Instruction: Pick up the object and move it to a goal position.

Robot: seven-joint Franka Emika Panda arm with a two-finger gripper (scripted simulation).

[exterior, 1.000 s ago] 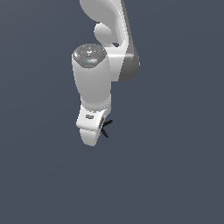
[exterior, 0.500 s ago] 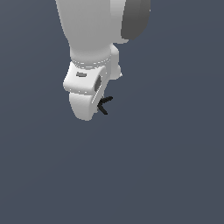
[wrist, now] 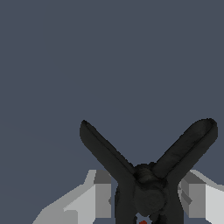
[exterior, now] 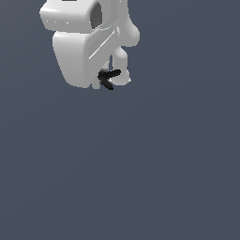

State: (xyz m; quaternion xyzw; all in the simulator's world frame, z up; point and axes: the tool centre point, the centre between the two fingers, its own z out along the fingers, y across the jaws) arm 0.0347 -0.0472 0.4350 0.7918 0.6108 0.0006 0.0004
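Note:
The object (wrist: 146, 175) is a small black thing with two prongs splayed in a V and a red spot (wrist: 142, 222) at its near end. In the wrist view it sits between my two grey-white fingers (wrist: 101, 194), which press on it from both sides. In the exterior view the object (exterior: 109, 78) sticks out from under the white hand (exterior: 77, 56), high in the picture. My gripper (exterior: 107, 80) is shut on it and holds it in the air. The fingers are mostly hidden behind the hand there.
A plain dark grey-blue surface (exterior: 140, 178) fills both views. The white arm (exterior: 124, 33) takes up the exterior view's upper left. No goal marker shows.
The arm has risen in the exterior view and looms larger, shifting slightly to that view's left. The black object has gone up with it, still held in the gripper.

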